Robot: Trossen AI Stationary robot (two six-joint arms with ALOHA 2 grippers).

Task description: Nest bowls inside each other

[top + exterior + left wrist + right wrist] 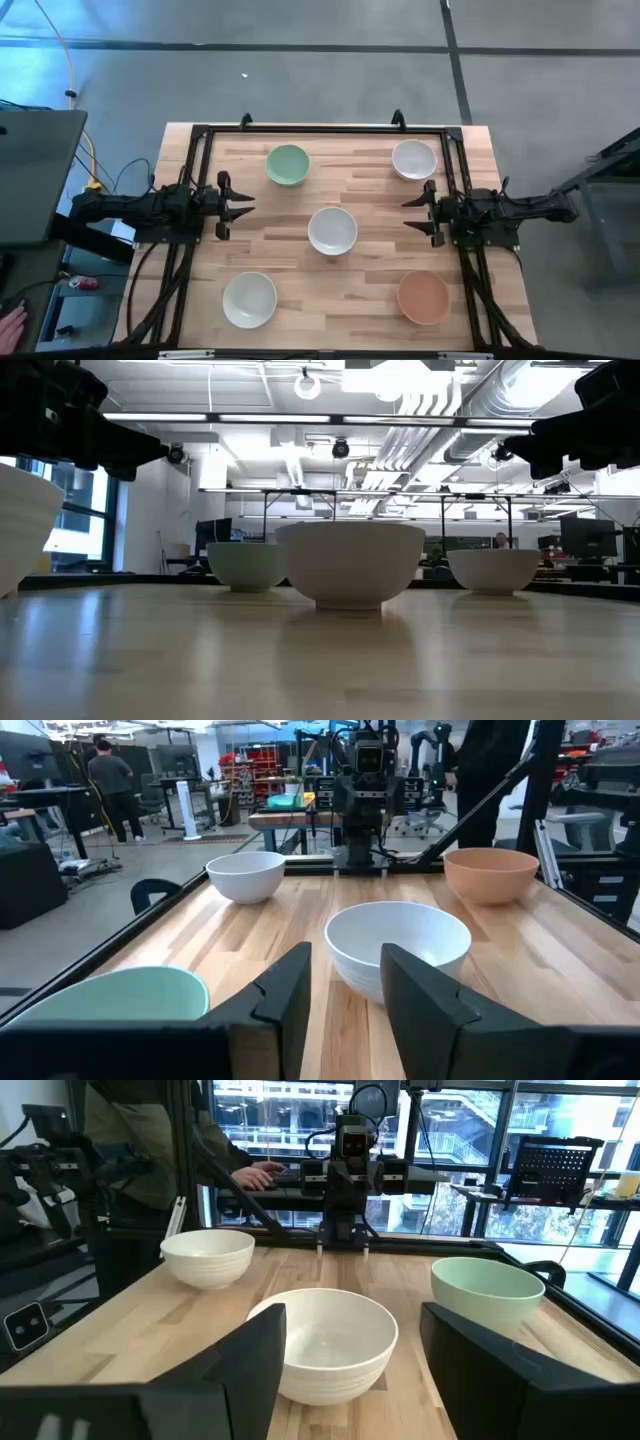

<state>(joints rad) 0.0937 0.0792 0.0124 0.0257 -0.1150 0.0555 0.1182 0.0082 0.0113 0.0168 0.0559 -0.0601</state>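
Note:
Several bowls stand apart, each upright on the wooden table. A pale green bowl (pixel 288 165) sits far left, a white bowl (pixel 414 159) far right, a white bowl (pixel 332 230) in the middle, an off-white bowl (pixel 249 300) near left, and a salmon-orange bowl (pixel 424 297) near right. My left gripper (pixel 243 204) hovers open at the table's left edge, pointing level toward the middle bowl (pixel 398 945). My right gripper (pixel 413 211) hovers open at the right edge, facing the same bowl (pixel 322 1342).
A black metal frame (pixel 320 129) runs around the table's far and side edges. Bare wood lies between the bowls. A person's hand (pixel 12 322) shows off the table at the lower left, and people stand in the room beyond.

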